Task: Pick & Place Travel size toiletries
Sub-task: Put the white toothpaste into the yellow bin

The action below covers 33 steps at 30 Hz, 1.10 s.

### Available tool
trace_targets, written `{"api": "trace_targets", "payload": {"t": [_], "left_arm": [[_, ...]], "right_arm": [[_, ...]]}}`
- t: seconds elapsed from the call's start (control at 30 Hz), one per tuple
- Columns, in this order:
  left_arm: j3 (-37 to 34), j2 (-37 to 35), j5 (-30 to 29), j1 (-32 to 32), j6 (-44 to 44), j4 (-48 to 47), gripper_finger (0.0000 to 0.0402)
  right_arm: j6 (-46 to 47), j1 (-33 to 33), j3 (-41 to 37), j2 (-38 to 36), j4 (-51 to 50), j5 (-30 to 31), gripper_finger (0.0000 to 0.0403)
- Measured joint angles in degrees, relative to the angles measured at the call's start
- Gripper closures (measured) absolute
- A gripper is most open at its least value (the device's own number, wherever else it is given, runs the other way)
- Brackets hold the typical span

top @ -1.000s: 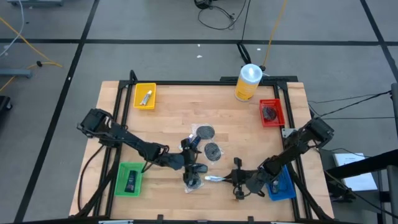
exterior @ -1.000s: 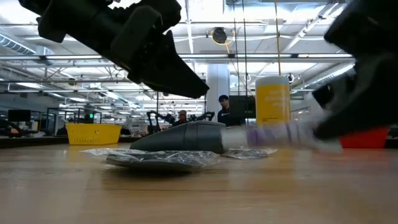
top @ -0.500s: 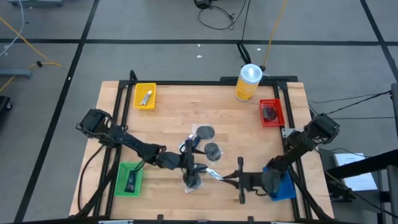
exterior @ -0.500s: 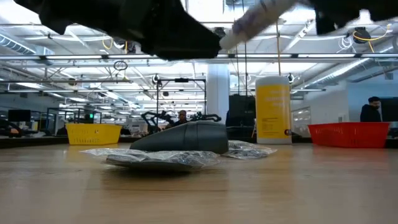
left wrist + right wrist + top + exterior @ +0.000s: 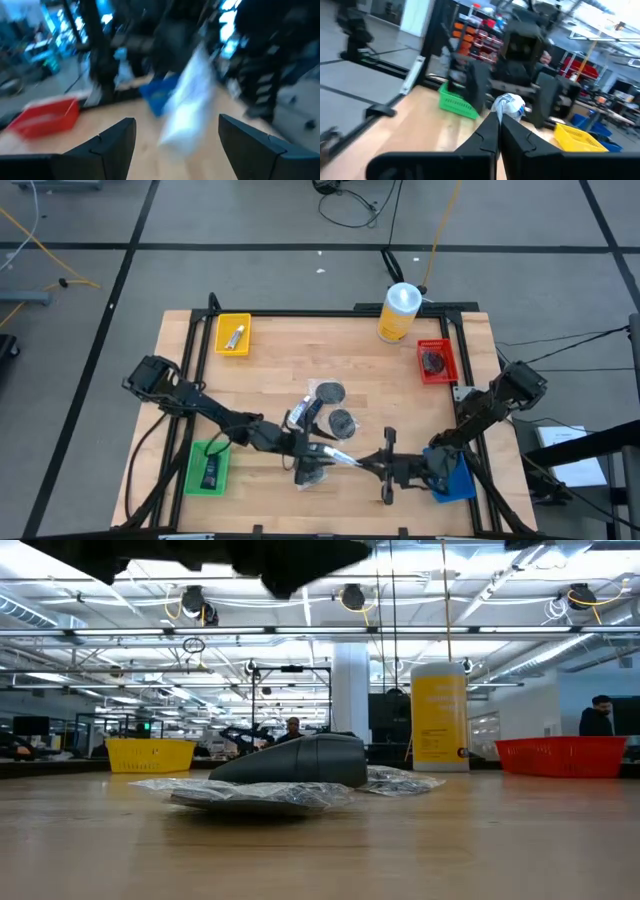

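A white tube with blue marks (image 5: 335,457) is in the air between my two grippers, near the table's front edge. My right gripper (image 5: 358,464) is shut on it, coming from the right. My left gripper (image 5: 312,450) is open. Its two fingers (image 5: 477,92) stand on either side of the tube's free end (image 5: 187,107), and I see no touch. Dark discs in clear wrap (image 5: 330,392) (image 5: 343,422) and a black oblong pack (image 5: 312,408) lie flat on the wood just beyond. Another wrapped disc (image 5: 310,473) lies under the left gripper. My right gripper pinches the white tube by one end (image 5: 506,111) between its two shut fingertips. It comes roughly level from the table's right side. The tube sticks out past the fingertips in line with them, toward the left gripper. It is lifted clear of the table.
A yellow tray (image 5: 233,333) holding a tube sits far left, a green tray (image 5: 208,468) with a black pack near left, a red tray (image 5: 437,360) with a disc far right, and a blue tray (image 5: 455,480) near right. The yellow canister (image 5: 398,312) stands at the far edge.
My right gripper, shut on the tube, has lifted it off the table and carried it up and a little toward the table's left. The left gripper has risen as well and now faces the tube with open fingers. The discs and pack on the table stayed put.
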Motion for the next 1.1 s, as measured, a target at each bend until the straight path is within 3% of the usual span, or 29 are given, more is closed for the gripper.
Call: {"api": "trace_targets", "payload": {"t": [0.17, 0.53, 0.67, 0.97, 1.1], "left_arm": [[0.0, 0.0, 1.48, -0.02, -0.05, 6.46, 0.0128], [0.0, 0.0, -2.65, 0.57, -4.34, 2.6, 0.0133], [0.0, 0.0, -2.63, 0.55, -4.39, 2.73, 0.0178], [0.0, 0.0, -0.9, 0.48, -4.74, 2.57, 0.0339], [-0.04, -0.37, -1.05, 0.44, -4.8, 0.73, 0.0358]], "right_arm": [[-1.27, -3.37, 0.0, 0.02, 1.28, -4.51, 0.0402], [-1.32, -4.11, -0.02, 0.02, 1.07, -3.93, 0.0403], [-0.66, -4.05, -0.02, 0.02, 0.9, -3.96, 0.0403], [0.53, -4.07, -0.02, 0.02, 0.1, -3.71, 0.04], [3.54, -4.07, -0.02, 0.0, -2.48, -2.17, 0.0383]]}}
